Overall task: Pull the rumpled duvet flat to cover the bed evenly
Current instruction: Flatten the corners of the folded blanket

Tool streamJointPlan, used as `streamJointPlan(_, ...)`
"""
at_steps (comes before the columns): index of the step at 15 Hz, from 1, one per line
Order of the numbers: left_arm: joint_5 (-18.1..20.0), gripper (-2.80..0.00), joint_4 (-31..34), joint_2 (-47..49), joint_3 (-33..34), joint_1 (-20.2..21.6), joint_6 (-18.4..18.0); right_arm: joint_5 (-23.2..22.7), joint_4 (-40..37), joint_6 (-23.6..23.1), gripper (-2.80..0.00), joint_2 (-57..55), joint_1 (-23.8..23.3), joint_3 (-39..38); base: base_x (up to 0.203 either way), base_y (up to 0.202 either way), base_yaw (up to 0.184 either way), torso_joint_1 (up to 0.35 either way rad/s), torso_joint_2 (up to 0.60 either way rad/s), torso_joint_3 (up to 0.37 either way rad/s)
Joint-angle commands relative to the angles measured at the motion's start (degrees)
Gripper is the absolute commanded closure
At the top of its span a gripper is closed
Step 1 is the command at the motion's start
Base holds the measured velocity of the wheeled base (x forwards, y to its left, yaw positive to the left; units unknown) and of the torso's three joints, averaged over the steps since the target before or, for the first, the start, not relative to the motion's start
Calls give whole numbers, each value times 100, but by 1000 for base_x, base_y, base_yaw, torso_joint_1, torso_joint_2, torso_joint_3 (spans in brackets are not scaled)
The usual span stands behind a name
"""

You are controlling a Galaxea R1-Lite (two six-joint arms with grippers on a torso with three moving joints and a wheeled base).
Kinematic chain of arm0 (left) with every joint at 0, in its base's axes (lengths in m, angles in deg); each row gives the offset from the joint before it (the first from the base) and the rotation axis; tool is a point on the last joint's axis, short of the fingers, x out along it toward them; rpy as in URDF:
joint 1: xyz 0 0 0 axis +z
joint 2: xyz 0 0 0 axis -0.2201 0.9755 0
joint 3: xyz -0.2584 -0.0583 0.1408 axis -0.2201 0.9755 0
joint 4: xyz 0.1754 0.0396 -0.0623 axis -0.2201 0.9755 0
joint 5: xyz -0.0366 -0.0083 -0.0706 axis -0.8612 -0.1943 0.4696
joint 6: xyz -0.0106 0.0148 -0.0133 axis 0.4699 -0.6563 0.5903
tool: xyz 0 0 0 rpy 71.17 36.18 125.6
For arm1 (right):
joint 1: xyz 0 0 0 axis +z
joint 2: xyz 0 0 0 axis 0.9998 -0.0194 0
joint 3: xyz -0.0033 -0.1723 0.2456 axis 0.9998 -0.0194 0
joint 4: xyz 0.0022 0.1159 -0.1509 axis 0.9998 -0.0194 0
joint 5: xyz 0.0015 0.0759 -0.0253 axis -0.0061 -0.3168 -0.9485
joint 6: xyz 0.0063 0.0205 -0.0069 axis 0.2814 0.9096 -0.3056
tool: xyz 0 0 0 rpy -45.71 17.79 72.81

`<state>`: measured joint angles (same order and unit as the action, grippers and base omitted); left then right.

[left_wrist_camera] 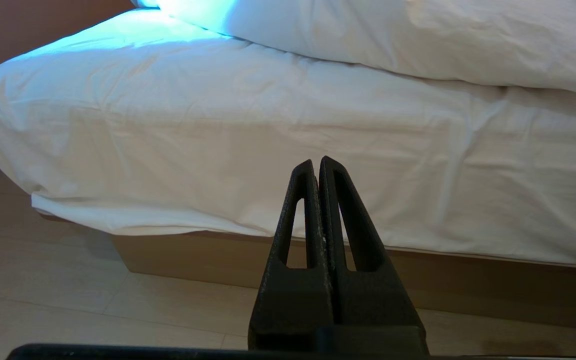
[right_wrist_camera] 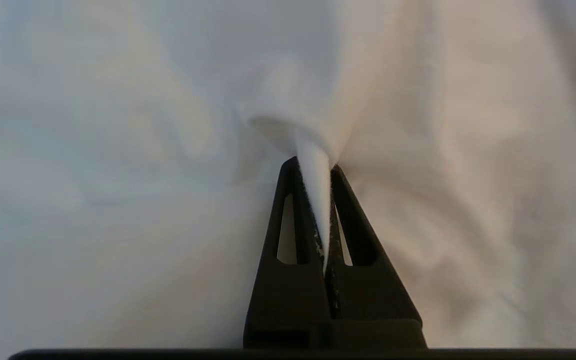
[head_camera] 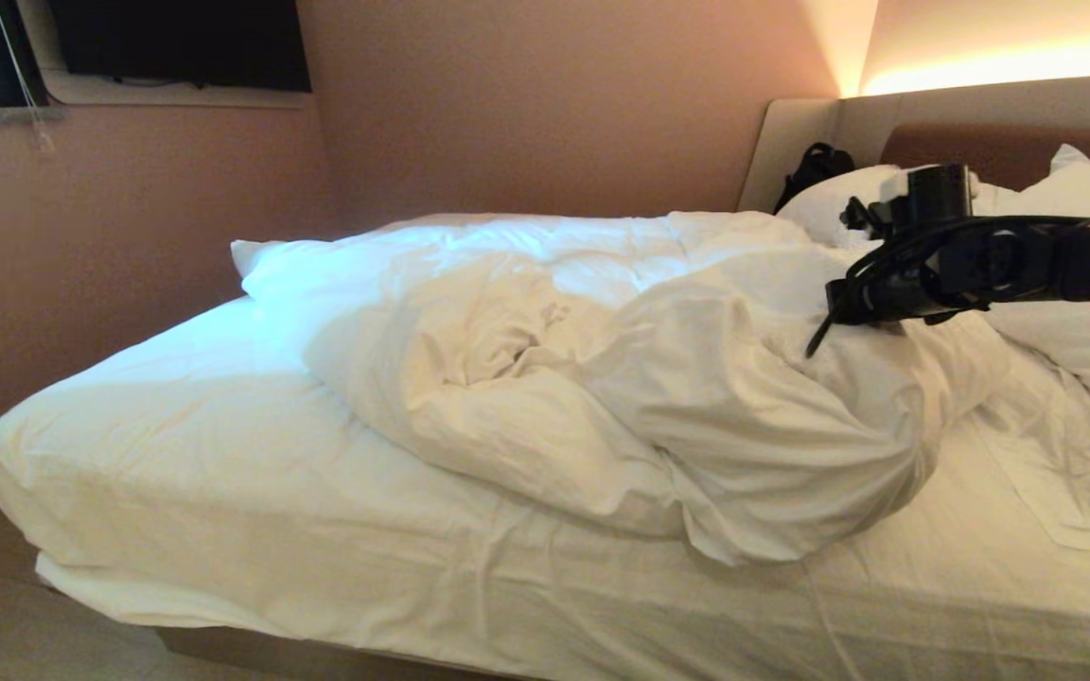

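Right gripper (right_wrist_camera: 313, 165), clamped on a fold of the duvet (head_camera: 602, 378) heaped from centre toward 3 o'clock on the bed (head_camera: 176, 445), should pull slowly, keeping the pinch deep.

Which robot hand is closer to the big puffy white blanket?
The right. The right gripper is pinching a fold of the puffy, wrinkled white duvet. The left gripper hangs shut beside the bed, touching nothing.
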<state>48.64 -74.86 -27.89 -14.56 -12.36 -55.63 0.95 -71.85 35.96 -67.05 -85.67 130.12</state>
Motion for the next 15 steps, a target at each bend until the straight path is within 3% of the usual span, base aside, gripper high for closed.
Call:
streamJointPlan(1, -4, 0, 2, -2, 1, 0, 0, 557, -38, -111, 0, 331, -142, -202, 0, 0, 0, 0, 0, 0)
streamJointPlan(10, -6, 0, 2, -2, 1, 8, 0, 708, -76, -806, 0, 1975, -353, -1865, 0, 0, 0, 0, 0, 0)
streamJointPlan(15, 2, 0, 2, -2, 1, 6, 0, 819, -2, -1734, 0, 2555, -645, -2755, 0, 0, 0, 0, 0, 0)
